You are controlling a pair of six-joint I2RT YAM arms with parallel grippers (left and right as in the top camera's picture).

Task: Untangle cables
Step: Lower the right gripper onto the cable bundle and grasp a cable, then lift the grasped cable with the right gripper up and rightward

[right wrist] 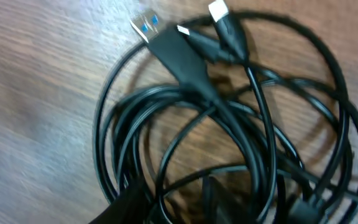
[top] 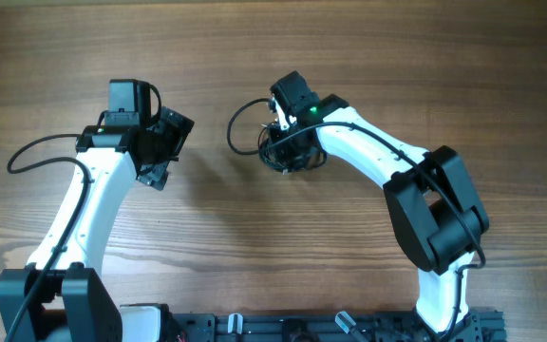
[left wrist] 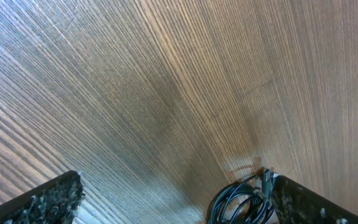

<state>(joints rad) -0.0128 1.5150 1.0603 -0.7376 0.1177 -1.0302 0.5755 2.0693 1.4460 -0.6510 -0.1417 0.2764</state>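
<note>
Right fingers (right wrist: 129, 202) sit down inside the knot of black USB cables (right wrist: 191, 71) mid-way across the table (top: 254, 57), likely hunting a strand, grip impossible to tell, while left fingers (left wrist: 48, 199) hang wide open, empty, nearby in reserve.

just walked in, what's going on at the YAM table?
Cable-untangling run. The right arm has its jaws down at the bunched black cables on the wooden table. The views don't show whether they have a strand. The left arm hangs beside the bundle, jaws wide open, holding nothing. The cables are one tangled coil with plug ends on top, and nothing is separated yet.
</note>
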